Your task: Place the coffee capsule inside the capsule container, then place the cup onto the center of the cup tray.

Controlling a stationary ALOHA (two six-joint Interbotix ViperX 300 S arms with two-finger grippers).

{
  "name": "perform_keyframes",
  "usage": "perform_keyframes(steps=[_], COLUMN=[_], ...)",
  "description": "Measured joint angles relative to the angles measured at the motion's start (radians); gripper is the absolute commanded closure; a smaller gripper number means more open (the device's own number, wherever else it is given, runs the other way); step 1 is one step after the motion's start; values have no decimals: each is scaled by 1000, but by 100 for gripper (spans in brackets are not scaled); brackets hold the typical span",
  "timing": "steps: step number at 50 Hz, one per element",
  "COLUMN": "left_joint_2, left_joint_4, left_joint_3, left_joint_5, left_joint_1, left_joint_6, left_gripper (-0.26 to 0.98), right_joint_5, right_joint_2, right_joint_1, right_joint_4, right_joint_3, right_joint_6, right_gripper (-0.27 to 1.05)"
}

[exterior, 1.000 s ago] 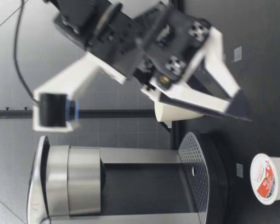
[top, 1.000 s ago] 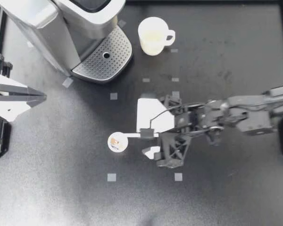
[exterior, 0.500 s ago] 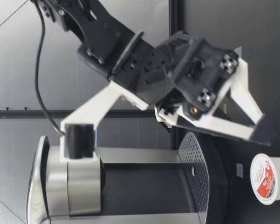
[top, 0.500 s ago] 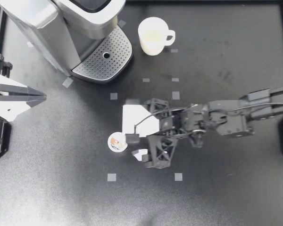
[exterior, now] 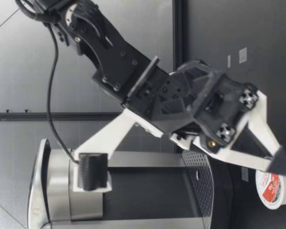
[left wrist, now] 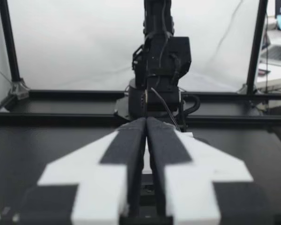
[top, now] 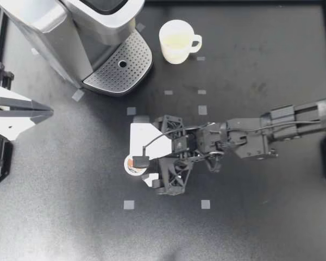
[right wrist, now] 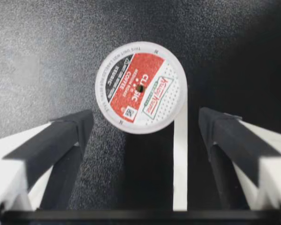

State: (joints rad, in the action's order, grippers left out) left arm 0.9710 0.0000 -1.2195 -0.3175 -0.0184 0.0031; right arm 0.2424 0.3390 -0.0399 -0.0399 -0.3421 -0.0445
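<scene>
right gripper (top: 143, 169): spread wide, gripping nothing | coffee capsule (top: 130, 166): lid up, between its fingers, touching neither | left gripper (top: 48, 112): closed, well apart

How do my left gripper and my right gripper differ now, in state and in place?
My left gripper is shut and holds nothing; my right gripper is open. The left one is at the table's left edge, far from the coffee capsule; the right one is over that capsule, one finger on each side, neither touching it. Both have white fingers with black pads.
</scene>
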Motion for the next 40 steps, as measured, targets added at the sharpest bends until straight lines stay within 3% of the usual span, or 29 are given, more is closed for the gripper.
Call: perform_keyframes(steps=[30,40], left_joint_2=[3,3], left_joint_4=[0,2], left_joint_3=[0,-2], left_joint_5=[0,0], left_joint_1=[0,-2], left_joint_6=[0,0], left_gripper=[57,57], right_joint_5=[-2,-2], right_joint_2=[46,57], right_joint_1=[-5,-3], right_joint_4=[0,0], right_joint_3=[55,67], right_joint_6=[-2,-2], right_gripper=[-17,-8])
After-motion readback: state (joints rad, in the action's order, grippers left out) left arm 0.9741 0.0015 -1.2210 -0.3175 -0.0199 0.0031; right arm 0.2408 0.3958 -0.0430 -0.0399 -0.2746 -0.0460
